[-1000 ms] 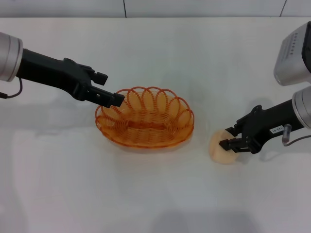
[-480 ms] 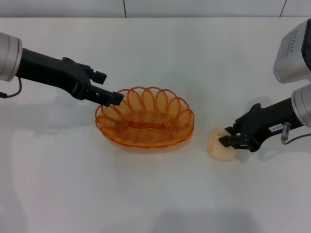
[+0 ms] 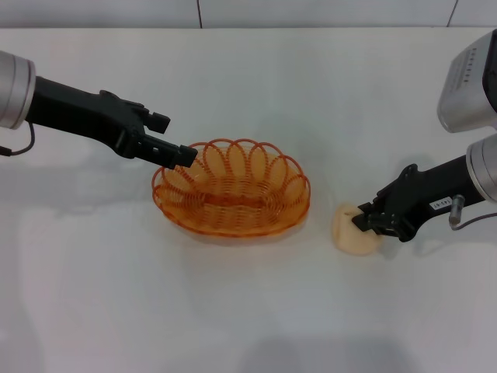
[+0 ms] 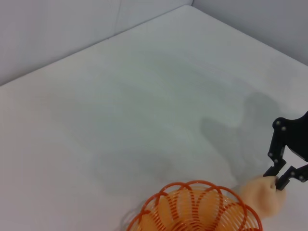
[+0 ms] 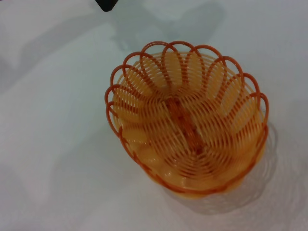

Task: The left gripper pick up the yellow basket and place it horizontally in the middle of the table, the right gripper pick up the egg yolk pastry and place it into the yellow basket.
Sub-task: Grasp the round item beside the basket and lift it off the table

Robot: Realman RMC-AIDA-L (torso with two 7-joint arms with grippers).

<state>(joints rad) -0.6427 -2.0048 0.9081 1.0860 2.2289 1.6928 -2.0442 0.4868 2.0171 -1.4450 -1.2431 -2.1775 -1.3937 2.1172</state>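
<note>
The yellow basket (image 3: 231, 194) rests lengthwise on the white table (image 3: 248, 311), near its middle. My left gripper (image 3: 175, 138) is open at the basket's back left rim, its lower finger just at the rim loops. The egg yolk pastry (image 3: 351, 233) lies on the table to the right of the basket. My right gripper (image 3: 363, 222) is shut on the pastry's right side. The left wrist view shows the basket's rim (image 4: 197, 211), the pastry (image 4: 257, 197) and the right gripper (image 4: 278, 179) pinching it. The right wrist view shows the empty basket (image 5: 187, 120) from above.
A grey wall edge (image 3: 199, 12) runs along the table's far side. White tabletop lies in front of the basket and between the basket and the pastry.
My right gripper's fingers have closed on the pastry and nudged it slightly up and left. My left gripper has stayed at the basket's rim.
</note>
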